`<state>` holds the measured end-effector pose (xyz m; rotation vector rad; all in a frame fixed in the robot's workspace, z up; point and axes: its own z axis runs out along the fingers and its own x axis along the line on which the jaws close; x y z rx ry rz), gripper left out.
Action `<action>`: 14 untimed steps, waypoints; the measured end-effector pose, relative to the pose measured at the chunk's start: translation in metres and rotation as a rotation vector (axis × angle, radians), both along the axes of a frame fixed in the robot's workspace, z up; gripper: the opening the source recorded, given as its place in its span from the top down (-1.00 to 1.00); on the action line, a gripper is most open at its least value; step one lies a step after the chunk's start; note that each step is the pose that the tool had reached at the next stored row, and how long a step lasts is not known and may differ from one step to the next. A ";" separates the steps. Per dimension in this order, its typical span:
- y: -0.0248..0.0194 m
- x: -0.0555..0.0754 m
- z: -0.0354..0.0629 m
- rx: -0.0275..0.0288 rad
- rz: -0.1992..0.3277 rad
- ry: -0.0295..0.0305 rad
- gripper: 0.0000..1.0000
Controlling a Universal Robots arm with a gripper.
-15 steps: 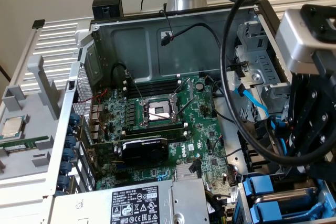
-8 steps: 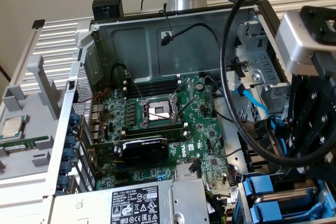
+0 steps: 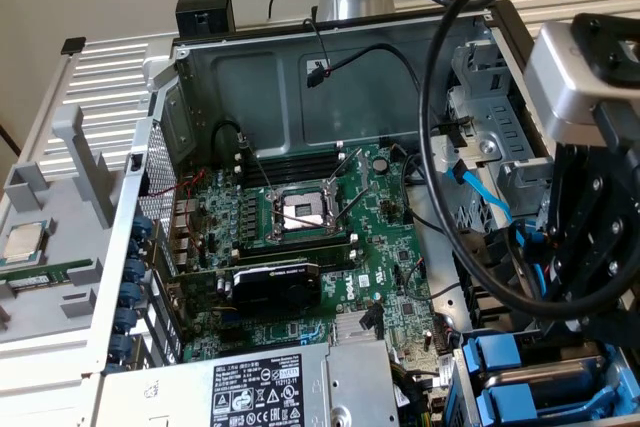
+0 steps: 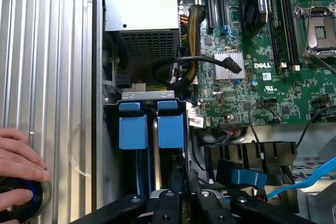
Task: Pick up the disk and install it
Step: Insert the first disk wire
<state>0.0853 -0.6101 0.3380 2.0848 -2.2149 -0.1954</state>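
I see gripper [image 4: 181, 203] low over drive bay, jaws nearly shut; two blue carriers [image 4: 152, 129] seated in bay, disk presumably among them; cannot tell if released; install looks near done.

- The open computer case [image 3: 200, 77] leaves the motherboard [image 3: 330, 237] reachable from above.
- A thick black cable [image 3: 432, 147] loops across the case's side toward the exterior view's right, crossing the way to the drive cage [image 3: 490, 137].
- In the drive bay [image 4: 147, 98], blue carriers [image 4: 132, 132] sit side by side, a narrow gap between them.
- A person's hand [image 4: 18, 169] rests outside the case wall.
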 end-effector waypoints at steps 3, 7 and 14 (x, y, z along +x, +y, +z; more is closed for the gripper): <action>0.0002 0.000 -0.0003 0.0001 0.000 0.0000 0.67; 0.0003 0.001 -0.0006 -0.0003 0.000 0.0000 0.67; 0.0003 0.001 -0.0018 -0.0001 0.000 -0.0001 0.67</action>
